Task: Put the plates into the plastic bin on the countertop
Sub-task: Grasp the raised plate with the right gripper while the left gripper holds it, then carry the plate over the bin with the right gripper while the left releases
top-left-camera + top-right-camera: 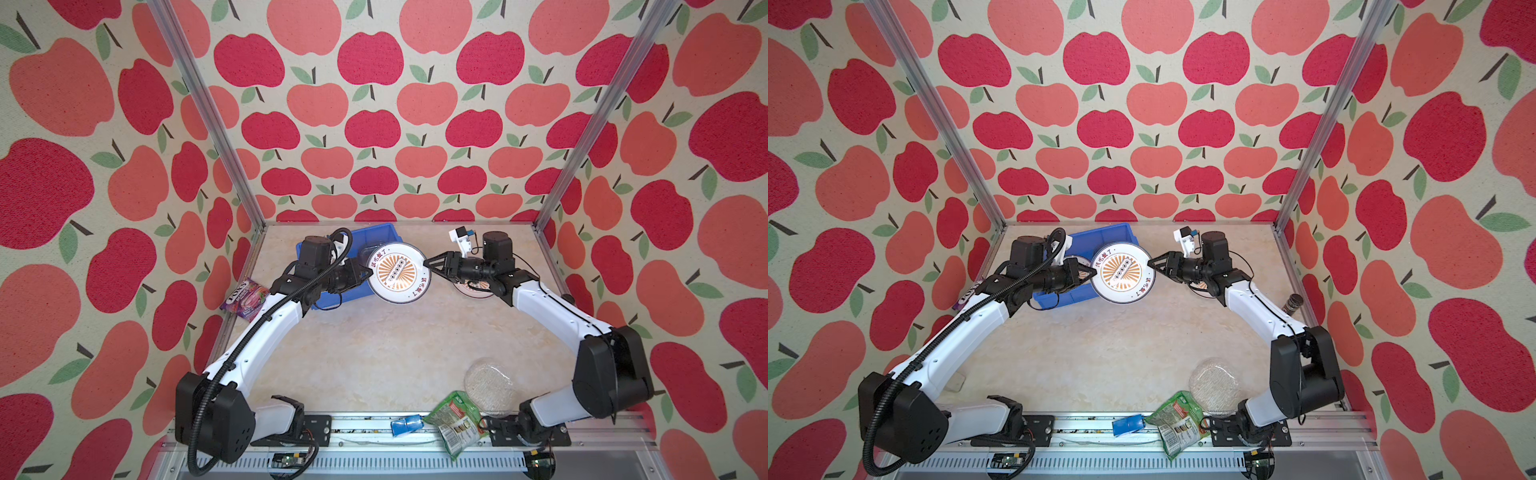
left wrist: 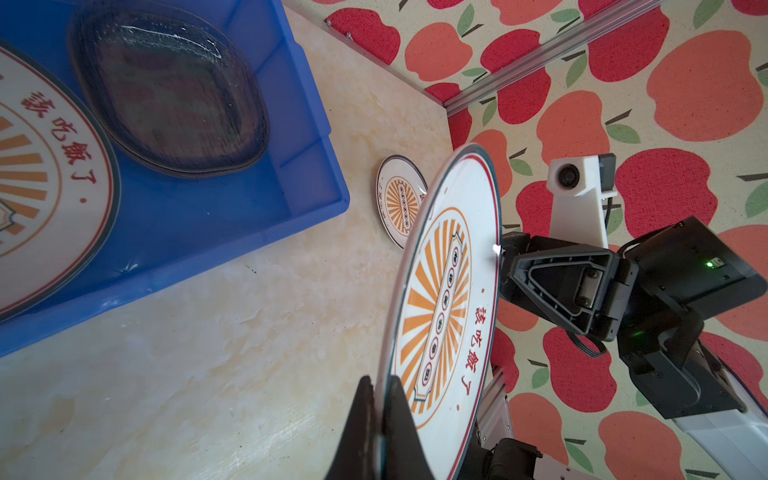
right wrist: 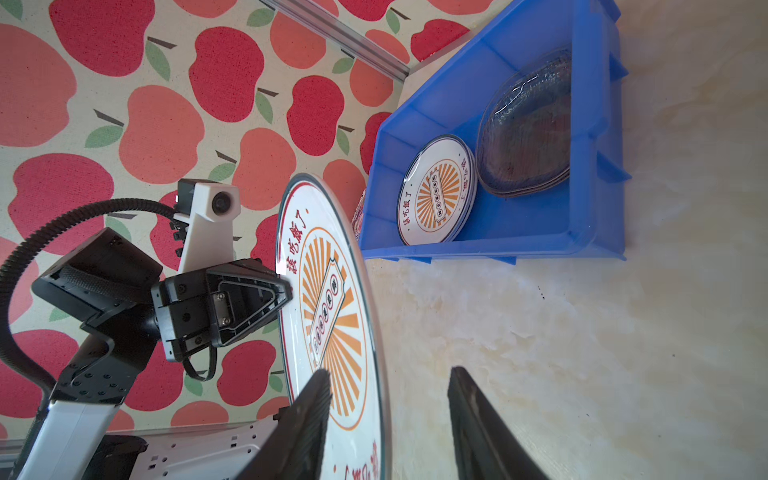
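Your left gripper (image 1: 369, 272) is pinched tight on the rim of the sunburst plate (image 1: 398, 272). The plate is held up off the counter (image 1: 374, 353) in the upper middle, just right of the blue bin (image 1: 374, 230). Your right gripper (image 1: 428, 264) is half open around the other rim.

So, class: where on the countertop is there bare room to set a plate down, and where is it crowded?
Free: the middle of the countertop, between blue bin and clear glass plate. Crowded: beside the green snack bag, and around the held sunburst plate.
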